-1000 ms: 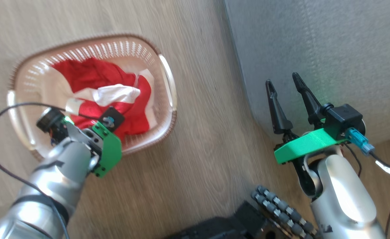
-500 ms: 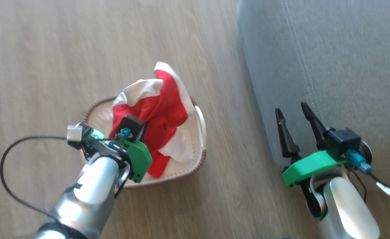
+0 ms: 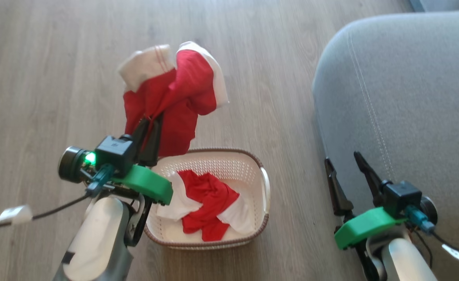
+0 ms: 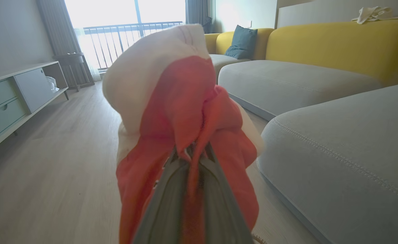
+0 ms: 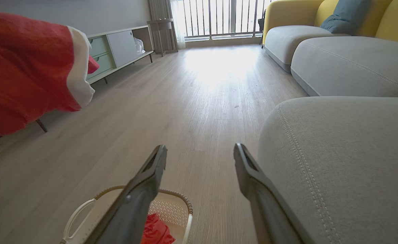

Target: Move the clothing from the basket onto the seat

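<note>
Raised further since half a second ago, the left tool (image 3: 150, 124) is closed on a red-and-white garment (image 3: 174, 89), which is held clear above the cream basket (image 3: 221, 150) and beyond its far rim, over the wooden floor (image 3: 49, 78). A second red-and-white garment (image 3: 209, 199) is left lying inside the basket. The right tool (image 3: 342, 158) is spread wide and empty, at the edge of the grey seat (image 3: 409, 97), to the basket's right.
</note>
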Robot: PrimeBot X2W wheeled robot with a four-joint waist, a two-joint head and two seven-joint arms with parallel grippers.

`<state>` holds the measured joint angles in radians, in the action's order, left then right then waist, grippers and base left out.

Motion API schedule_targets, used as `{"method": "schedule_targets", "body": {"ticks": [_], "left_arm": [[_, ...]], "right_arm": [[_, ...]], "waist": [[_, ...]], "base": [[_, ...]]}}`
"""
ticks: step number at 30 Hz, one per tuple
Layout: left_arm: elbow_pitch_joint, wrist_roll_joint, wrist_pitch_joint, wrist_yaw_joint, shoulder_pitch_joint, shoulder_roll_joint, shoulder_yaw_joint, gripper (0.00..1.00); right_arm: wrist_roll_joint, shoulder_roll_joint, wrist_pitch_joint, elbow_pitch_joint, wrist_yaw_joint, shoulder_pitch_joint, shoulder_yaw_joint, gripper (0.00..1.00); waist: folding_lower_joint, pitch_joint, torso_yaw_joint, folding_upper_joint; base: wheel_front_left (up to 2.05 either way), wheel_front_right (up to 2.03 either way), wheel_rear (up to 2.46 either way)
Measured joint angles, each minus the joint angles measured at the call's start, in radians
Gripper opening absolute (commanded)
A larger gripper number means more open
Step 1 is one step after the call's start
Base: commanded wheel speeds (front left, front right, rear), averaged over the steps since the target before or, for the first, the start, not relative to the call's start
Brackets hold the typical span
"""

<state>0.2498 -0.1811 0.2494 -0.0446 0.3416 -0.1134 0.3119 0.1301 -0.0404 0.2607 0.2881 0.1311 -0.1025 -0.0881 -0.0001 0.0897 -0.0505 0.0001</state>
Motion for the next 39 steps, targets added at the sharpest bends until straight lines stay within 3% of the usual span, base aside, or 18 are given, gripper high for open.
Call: {"method": "schedule_targets", "body": {"ticks": [6,15,29,39], "left_arm": [[-0.165,0.022,0.003,0.036,-0.059,0.044,-0.057,0.0],[-0.338,0.033,0.007,0.086,-0.08,0.058,-0.07,0.0],[-0.398,0.013,0.007,0.165,-0.141,0.061,0.137,0.0],[-0.396,0.013,0.007,0.166,-0.141,0.061,0.143,0.0]], "right_arm": [[0.001,-0.001,0.0,-0.023,0.0,0.06,-0.003,1.0],[0.0,-0.017,-0.001,-0.049,0.0,0.074,-0.017,1.0],[-0.001,-0.03,-0.001,-0.077,0.0,0.085,-0.025,1.0],[-0.009,-0.029,-0.001,-0.09,0.0,0.092,-0.029,1.0]], "waist": [[0.0,-0.062,0.033,0.0],[0.0,-0.085,0.055,0.0],[0.0,-0.075,0.065,0.0],[0.0,-0.065,0.054,0.0]], "base": [[0.0,0.0,0.0],[0.0,0.0,0.0],[0.0,0.0,0.0],[0.0,0.0,0.0]]}}
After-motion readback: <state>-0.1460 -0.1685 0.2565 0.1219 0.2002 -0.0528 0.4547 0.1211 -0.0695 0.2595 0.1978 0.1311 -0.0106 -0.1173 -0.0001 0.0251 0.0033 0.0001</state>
